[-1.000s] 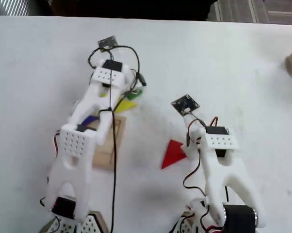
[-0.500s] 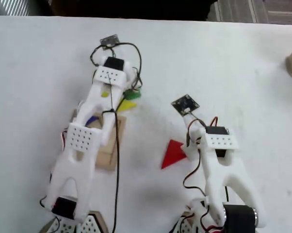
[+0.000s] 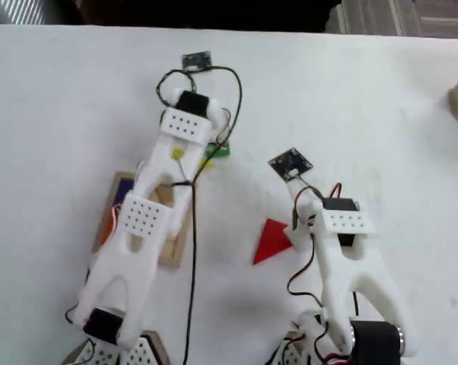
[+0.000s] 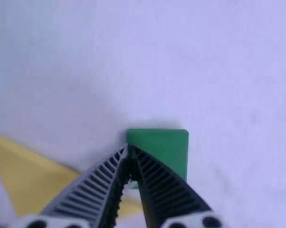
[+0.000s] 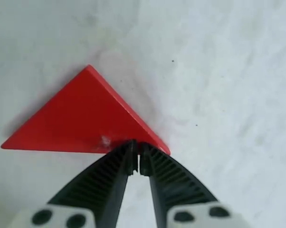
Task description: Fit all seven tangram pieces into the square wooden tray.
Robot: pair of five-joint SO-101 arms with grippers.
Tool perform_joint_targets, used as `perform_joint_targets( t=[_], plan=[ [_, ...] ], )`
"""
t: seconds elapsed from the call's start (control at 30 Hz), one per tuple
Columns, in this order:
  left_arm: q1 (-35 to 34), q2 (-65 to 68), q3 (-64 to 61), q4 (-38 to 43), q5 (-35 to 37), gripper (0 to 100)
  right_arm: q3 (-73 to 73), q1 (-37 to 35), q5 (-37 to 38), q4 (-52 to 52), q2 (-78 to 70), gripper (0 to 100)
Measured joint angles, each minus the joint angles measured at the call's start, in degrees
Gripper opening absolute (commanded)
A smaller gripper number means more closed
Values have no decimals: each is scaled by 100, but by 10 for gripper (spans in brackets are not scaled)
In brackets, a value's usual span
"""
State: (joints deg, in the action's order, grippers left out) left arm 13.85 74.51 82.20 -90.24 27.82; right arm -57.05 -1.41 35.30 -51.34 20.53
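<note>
Green piece point(image 4: 164, 147): flat, stiff, light, likely slippery on table point(image 3: 62, 91); pinch across opposite edges. Left tool point(image 4: 129, 154) closed at its edge; right tool point(image 5: 136, 151) closed at red triangle point(image 5: 81, 118).

tray point(image 3: 173, 245) mostly under arm point(image 3: 141, 220), yellow piece point(image 4: 24, 175) cropped

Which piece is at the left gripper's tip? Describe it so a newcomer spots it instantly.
On the white table, find the wooden tray under the left arm. Just beyond the tray's far side is the left gripper. At its tip lies a small green piece beside a yellow piece; it is the only green, square-cornered one.
</note>
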Motion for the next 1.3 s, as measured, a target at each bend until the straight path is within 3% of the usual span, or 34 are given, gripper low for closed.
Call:
perform_joint_targets(
  t=[0.23, 0.8, 1.03, 1.3],
  plan=[
    [167, 114, 923, -651, -615, 198, 0, 0, 0, 0, 0, 17],
    [299, 589, 1125, -791, -123, 207, 0, 0, 0, 0, 0, 17],
    [299, 589, 1125, -888, -484, 210, 0, 0, 0, 0, 0, 17],
    [-9, 149, 1116, -1125, -527, 355, 0, 0, 0, 0, 0, 17]
  ],
)
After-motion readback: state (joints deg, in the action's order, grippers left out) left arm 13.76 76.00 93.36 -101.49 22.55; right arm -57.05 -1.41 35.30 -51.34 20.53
